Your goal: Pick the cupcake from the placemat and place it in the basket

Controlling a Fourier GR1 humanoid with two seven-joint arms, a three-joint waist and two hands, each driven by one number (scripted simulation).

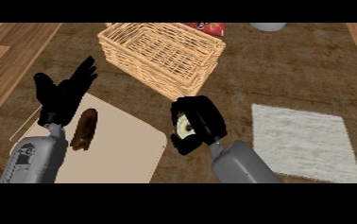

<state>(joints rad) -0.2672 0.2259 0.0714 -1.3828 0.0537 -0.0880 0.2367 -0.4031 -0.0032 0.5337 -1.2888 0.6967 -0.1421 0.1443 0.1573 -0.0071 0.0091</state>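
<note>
A: What sort of place is this?
B: Home kitchen or dining spot, prob. Dark wood-grain table (293,72), w/ a woven wicker basket (162,53) near the far edge.
A: Anything else?
B: Beige placemat (118,157) at the near left corner, pale cloth mat (303,140) at the right. Red packet (213,27) behind the basket, white dish rim (268,26) at the far edge. Lighter plank strip (21,43) along the left side.
A: So table-setting stuff.
B: Yep, no tools or lab kit.
</note>
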